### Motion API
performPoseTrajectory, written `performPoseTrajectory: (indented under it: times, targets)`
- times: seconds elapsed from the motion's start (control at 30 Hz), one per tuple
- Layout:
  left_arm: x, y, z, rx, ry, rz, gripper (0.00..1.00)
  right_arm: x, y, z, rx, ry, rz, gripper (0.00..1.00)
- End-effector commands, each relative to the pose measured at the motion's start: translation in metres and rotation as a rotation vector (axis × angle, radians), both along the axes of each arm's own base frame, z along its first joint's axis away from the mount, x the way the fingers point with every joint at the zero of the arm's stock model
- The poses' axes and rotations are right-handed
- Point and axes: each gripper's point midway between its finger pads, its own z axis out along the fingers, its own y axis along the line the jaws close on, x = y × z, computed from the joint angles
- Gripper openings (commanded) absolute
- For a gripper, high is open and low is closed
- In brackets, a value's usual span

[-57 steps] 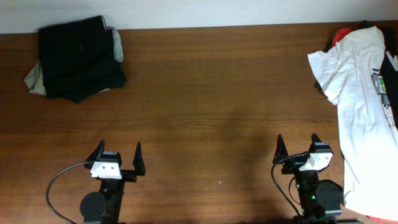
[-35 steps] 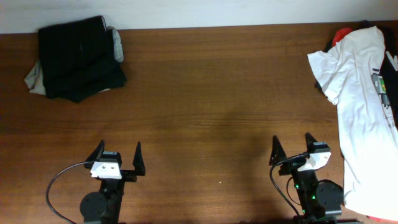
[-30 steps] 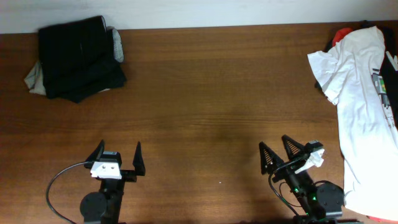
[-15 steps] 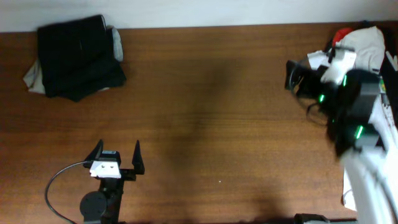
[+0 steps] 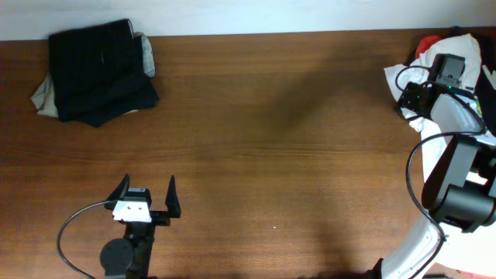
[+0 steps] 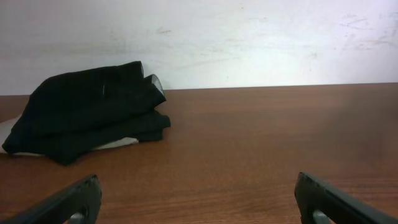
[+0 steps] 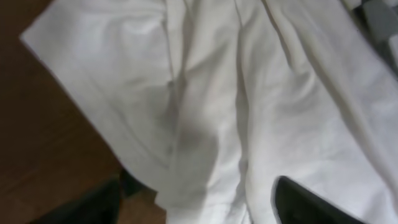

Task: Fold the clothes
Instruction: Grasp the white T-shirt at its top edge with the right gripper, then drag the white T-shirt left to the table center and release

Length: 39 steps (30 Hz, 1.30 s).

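A white T-shirt (image 5: 397,77) lies crumpled at the table's far right edge, largely covered by my right arm. My right gripper (image 5: 409,99) is down at the shirt's left sleeve edge. In the right wrist view the white fabric (image 7: 205,93) fills the frame, and a fold of it lies between the two dark fingers (image 7: 311,202), which stand apart. My left gripper (image 5: 147,198) rests open near the front left with nothing in it. In the left wrist view it (image 6: 202,211) looks across the table to the black clothes and the white wall.
A stack of folded black clothes (image 5: 97,74) on a pale garment (image 5: 43,97) sits at the back left corner; the black clothes (image 6: 93,109) also show in the left wrist view. Something red (image 5: 426,45) shows under the shirt's top. A white wall runs along the table's far edge.
My right arm has swung from the front edge up to the back right and come down on the white T-shirt. The left arm has not moved.
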Motion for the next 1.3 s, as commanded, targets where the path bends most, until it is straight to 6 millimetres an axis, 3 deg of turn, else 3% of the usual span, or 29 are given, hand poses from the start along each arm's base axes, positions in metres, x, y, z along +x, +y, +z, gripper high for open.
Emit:
performPoseTrajectory:
  times: [0.0,0.07,0.13,0.2,0.27,0.5,0.53,0.67,0.73,0.83,0.9,0.93,1.0,1.1,1.17,1.2,1.27]
  targets:
    - [0.0,0.0,-0.002,0.001,0.002,0.001,0.99,-0.003,-0.014,-0.014,-0.006,0.023,-0.035,0.61]
    - [0.0,0.0,-0.002,0.001,0.003,0.001,0.99,-0.003,-0.014,-0.019,-0.001,0.031,-0.035,0.51]
    - [0.0,0.0,-0.002,0.001,0.002,0.001,0.99,-0.003,-0.014,-0.019,0.0,0.028,-0.034,0.29]
    - [0.0,0.0,-0.002,0.001,0.002,0.001,0.99,-0.003,-0.014,-0.019,0.0,0.028,-0.034,0.21]
    - [0.0,0.0,-0.002,0.001,0.003,0.001,0.99,-0.003,-0.014,-0.019,0.001,0.031,-0.034,0.04]
    - [0.0,0.0,-0.002,0.001,0.003,0.001,0.99,0.0,-0.003,-0.022,0.059,0.017,0.0,0.06]
    - [0.0,0.0,-0.002,0.001,0.002,0.001,0.99,0.0,-0.003,-0.022,0.058,0.017,0.0,0.52]
    - [0.0,0.0,-0.002,0.001,0.003,0.001,0.99,0.0,-0.003,-0.022,0.058,0.018,0.0,0.6]
    - [0.0,0.0,-0.002,0.001,0.003,0.001,0.99,0.0,-0.002,-0.023,0.059,0.02,0.0,0.46]
    - [0.0,0.0,-0.002,0.001,0.003,0.001,0.99,-0.003,-0.002,-0.03,0.064,0.034,-0.001,0.38]
    - [0.0,0.0,-0.002,0.001,0.002,0.001,0.99,-0.004,-0.001,-0.038,0.07,0.047,-0.001,0.2]
    - [0.0,0.0,-0.002,0.001,0.002,0.001,0.99,-0.004,-0.001,-0.039,0.071,0.05,-0.001,0.04]
    - [0.0,0.0,-0.002,0.001,0.003,0.001,0.99,-0.004,-0.001,-0.032,0.068,0.042,0.0,0.03]
    - [0.0,0.0,-0.002,0.001,0.003,0.001,0.99,0.006,0.009,0.025,0.069,-0.068,0.036,0.04]
    - [0.0,0.0,-0.002,0.001,0.003,0.001,0.99,0.016,0.041,0.074,0.114,-0.176,0.125,0.04]
    - [0.0,0.0,-0.002,0.001,0.003,0.001,0.99,0.023,0.07,0.102,0.136,-0.236,0.201,0.04]
    - [0.0,0.0,-0.002,0.001,0.003,0.001,0.99,0.033,0.142,0.137,0.204,-0.313,0.372,0.04]
